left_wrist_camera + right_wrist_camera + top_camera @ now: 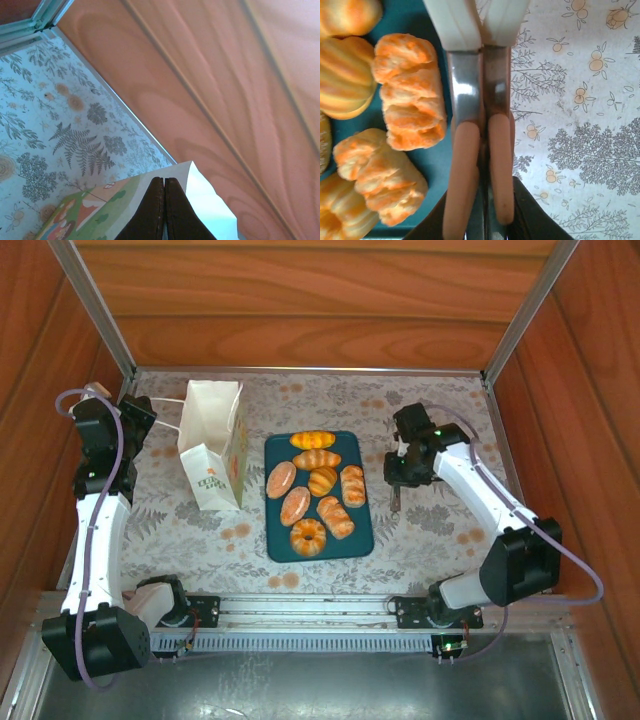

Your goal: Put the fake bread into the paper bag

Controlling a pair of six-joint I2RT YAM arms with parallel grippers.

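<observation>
Now the right fingers [500, 165], closed on a pair of tongs, hang over the tray [436, 167] edge, just beside the fake bread [410, 92]. The left fingers [150, 215], pressed together, hold the paper bag's handle.

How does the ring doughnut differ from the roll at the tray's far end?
The ring doughnut is round with a hole, at the near end; the far roll is a solid oval lying crosswise. Both are golden-brown, on the teal tray.
</observation>
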